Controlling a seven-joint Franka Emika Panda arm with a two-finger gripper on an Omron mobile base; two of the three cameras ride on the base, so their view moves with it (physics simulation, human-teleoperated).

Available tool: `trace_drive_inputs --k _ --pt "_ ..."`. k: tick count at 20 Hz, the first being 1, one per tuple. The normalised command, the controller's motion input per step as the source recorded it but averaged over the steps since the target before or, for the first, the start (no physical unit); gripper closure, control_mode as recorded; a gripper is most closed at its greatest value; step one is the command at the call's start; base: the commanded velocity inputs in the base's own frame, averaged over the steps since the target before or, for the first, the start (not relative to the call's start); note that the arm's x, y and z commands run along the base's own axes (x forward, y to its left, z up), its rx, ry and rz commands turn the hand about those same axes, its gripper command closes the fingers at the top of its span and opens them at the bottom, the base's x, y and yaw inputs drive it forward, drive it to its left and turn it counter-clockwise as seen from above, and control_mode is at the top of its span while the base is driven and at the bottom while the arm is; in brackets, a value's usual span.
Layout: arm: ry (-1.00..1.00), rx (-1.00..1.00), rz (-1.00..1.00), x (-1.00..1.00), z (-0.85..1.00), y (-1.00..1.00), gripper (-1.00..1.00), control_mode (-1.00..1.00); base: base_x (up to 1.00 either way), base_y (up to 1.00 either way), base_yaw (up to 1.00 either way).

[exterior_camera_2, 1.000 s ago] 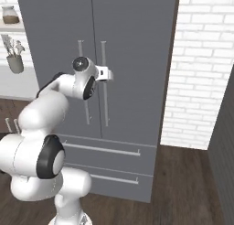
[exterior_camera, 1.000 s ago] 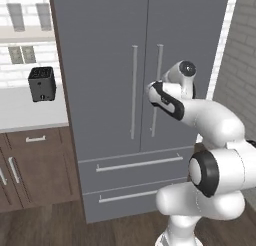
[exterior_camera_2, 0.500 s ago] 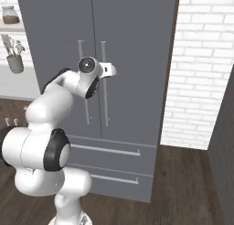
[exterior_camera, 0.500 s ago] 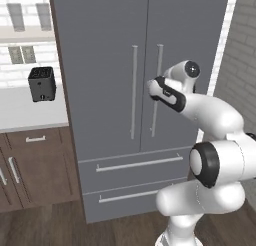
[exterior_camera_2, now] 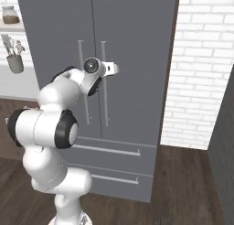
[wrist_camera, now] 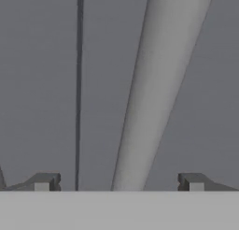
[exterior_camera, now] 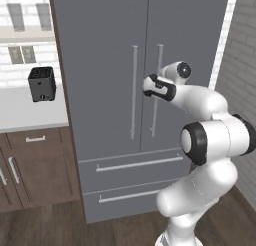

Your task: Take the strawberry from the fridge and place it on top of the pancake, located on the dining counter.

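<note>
The tall grey fridge (exterior_camera: 110,50) stands with both doors shut; it also fills the middle of the right base view (exterior_camera_2: 137,32). My gripper (exterior_camera: 151,86) is stretched out to the right door's long bar handle (exterior_camera: 159,60). In the hand view the gripper (wrist_camera: 119,182) is open, and the handle (wrist_camera: 158,84) runs up between the two fingertips, untouched. From the right side the gripper (exterior_camera_2: 112,68) sits just at that handle (exterior_camera_2: 105,100). The strawberry is hidden behind the shut doors. The pancake and the dining counter are out of view.
Two bottom drawers (exterior_camera: 135,165) lie below the doors. A black toaster (exterior_camera: 41,83) sits on the white wall counter (exterior_camera: 25,117) to the left, over brown cabinets (exterior_camera: 35,165). A white brick wall (exterior_camera_2: 201,68) borders the fridge on the right.
The arm has reached forward and the hand has closed in on the right door's handle. The jaws have stayed open.
</note>
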Motion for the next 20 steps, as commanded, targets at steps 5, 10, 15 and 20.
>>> trace_drive_inputs --k 5,10,15,20 --pt "0.0 0.0 0.0 0.61 0.0 0.03 -1.0 -1.0 0.0 0.0 0.0" --pt "0.0 0.0 0.0 0.61 0.0 0.03 -1.0 -1.0 0.0 0.0 0.0" --pt "0.03 0.0 0.0 0.52 -0.02 0.08 1.0 -1.0 0.0 0.0 0.0" --pt "0.06 -0.01 0.0 -0.01 -0.03 -0.04 1.0 -1.0 0.0 0.0 0.0"
